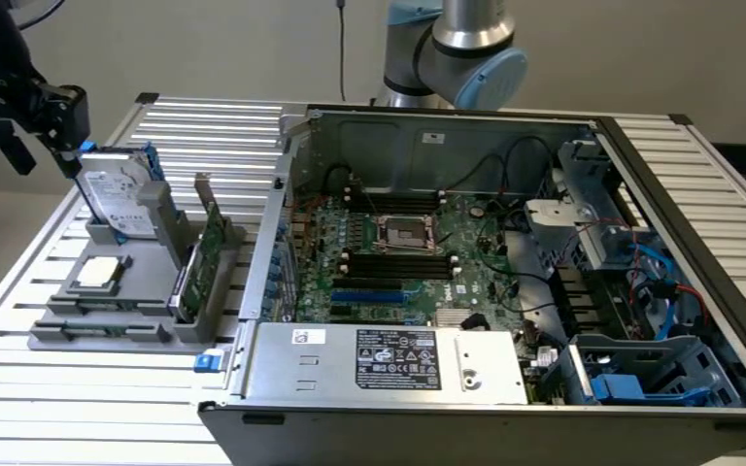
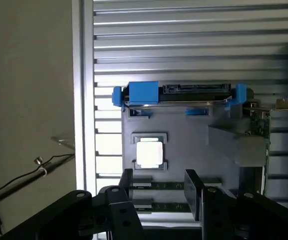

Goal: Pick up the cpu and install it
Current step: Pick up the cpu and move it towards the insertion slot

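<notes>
The cpu (image 1: 98,274) is a small flat square chip with a pale metal top. It lies flat in a recess of the grey holder (image 1: 101,328) on the slatted table, at the exterior view's left. In the wrist view the cpu (image 2: 148,153) shows bright, just beyond the fingertips. My gripper (image 1: 39,153) hangs in the air above and behind the holder, well clear of the chip. Its two black fingers (image 2: 126,184) stand apart with nothing between them, so my gripper (image 2: 158,192) is open. The empty processor socket (image 1: 406,234) sits mid-motherboard inside the open computer case (image 1: 684,243).
A silver hard drive (image 1: 119,199) with blue brackets stands upright at the holder's back, near the gripper; the hard drive (image 2: 178,94) is edge-on in the wrist view. A green circuit card (image 1: 199,264) stands on edge beside the case wall. Cables and a power supply (image 1: 387,357) crowd the case.
</notes>
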You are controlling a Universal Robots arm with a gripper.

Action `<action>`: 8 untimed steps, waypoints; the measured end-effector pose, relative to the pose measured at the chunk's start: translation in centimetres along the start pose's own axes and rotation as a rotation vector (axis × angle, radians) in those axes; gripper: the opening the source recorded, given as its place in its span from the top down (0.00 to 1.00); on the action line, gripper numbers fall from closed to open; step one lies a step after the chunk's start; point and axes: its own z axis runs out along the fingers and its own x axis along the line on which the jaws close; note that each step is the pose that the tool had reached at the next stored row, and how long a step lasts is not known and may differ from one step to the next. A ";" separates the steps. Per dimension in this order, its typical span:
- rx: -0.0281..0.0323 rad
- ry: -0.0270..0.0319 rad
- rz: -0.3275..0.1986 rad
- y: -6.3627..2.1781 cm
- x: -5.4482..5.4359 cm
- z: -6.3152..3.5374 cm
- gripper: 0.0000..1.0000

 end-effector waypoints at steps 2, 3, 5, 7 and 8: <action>-0.0011 0.0045 -0.014 -0.20 0.0 0.35 0.46; -0.0017 0.0067 -0.021 -0.31 0.0 0.53 0.46; -0.0027 0.0113 -0.037 -0.51 -0.1 0.89 0.46; -0.0039 0.0151 -0.053 -0.70 -0.1 1.25 0.46; -0.0044 0.0171 -0.061 -0.80 -0.1 1.42 0.46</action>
